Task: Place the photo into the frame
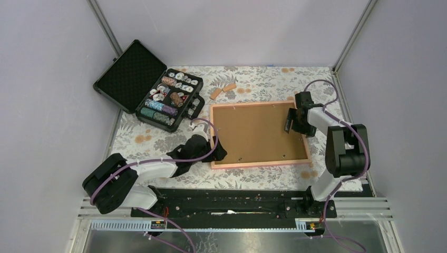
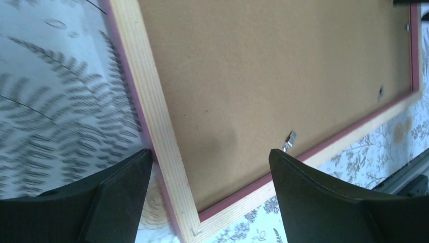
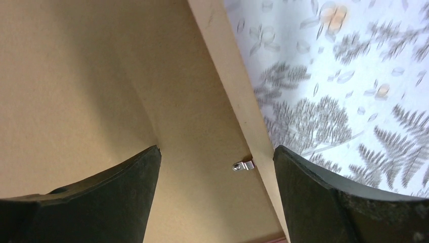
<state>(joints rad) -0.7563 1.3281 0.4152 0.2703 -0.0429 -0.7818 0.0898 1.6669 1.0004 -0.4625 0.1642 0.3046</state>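
Observation:
The pinkish-orange wooden frame [image 1: 258, 164] lies flat, back side up, on the floral cloth. A plain brown board [image 1: 255, 132] fills it. The photo is hidden. My left gripper [image 1: 219, 153] is open at the frame's near-left corner. In the left wrist view it [image 2: 210, 152] straddles the left rail [image 2: 162, 147], with a small metal clip [image 2: 289, 140] by the right finger. My right gripper [image 1: 290, 122] is open over the frame's right side. In the right wrist view it [image 3: 216, 149] spans the board [image 3: 76, 76] and the rail [image 3: 227, 66], with a metal clip [image 3: 244, 165] between the fingers.
An open black case [image 1: 129, 74] with poker chips [image 1: 168, 103] stands at the back left. Two small wooden blocks [image 1: 221, 90] lie just behind the frame. Enclosure walls and posts ring the table. The arm bases' rail [image 1: 232, 203] runs along the near edge.

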